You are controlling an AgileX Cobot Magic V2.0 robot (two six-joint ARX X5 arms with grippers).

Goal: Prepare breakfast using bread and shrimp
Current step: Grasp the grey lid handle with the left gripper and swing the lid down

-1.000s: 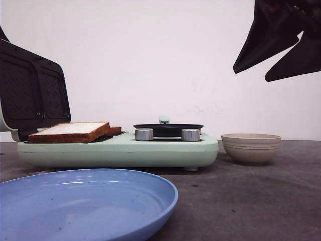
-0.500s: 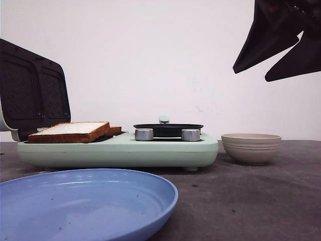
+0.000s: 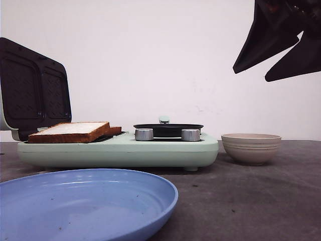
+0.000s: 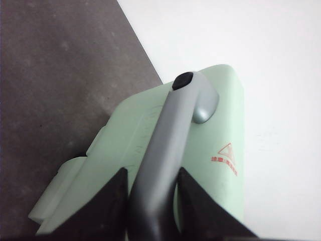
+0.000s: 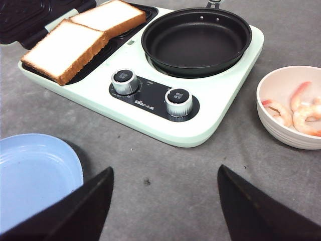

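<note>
The bread (image 5: 67,46) lies as two slices side by side on the dark grill plate of the pale green breakfast maker (image 5: 210,108), beside the black pan (image 5: 196,40); the shrimp (image 5: 301,110) sit in the beige bowl (image 5: 281,131) just right of the appliance. Bread like this is likely light, soft in the middle and firmer at the crust — best taken by an edge, gently, or it will dent. The shrimp look small, curved and probably slippery, so a pinch across the body seems safest. The left gripper (image 4: 153,188) has its fingers (image 4: 111,201) clamped on the grey handle (image 4: 168,135) of the lid (image 3: 32,90), which stands raised. The right gripper (image 5: 163,201) hangs high over the table, fingers wide apart, holding nothing. A blue plate (image 3: 75,201) waits in front.
</note>
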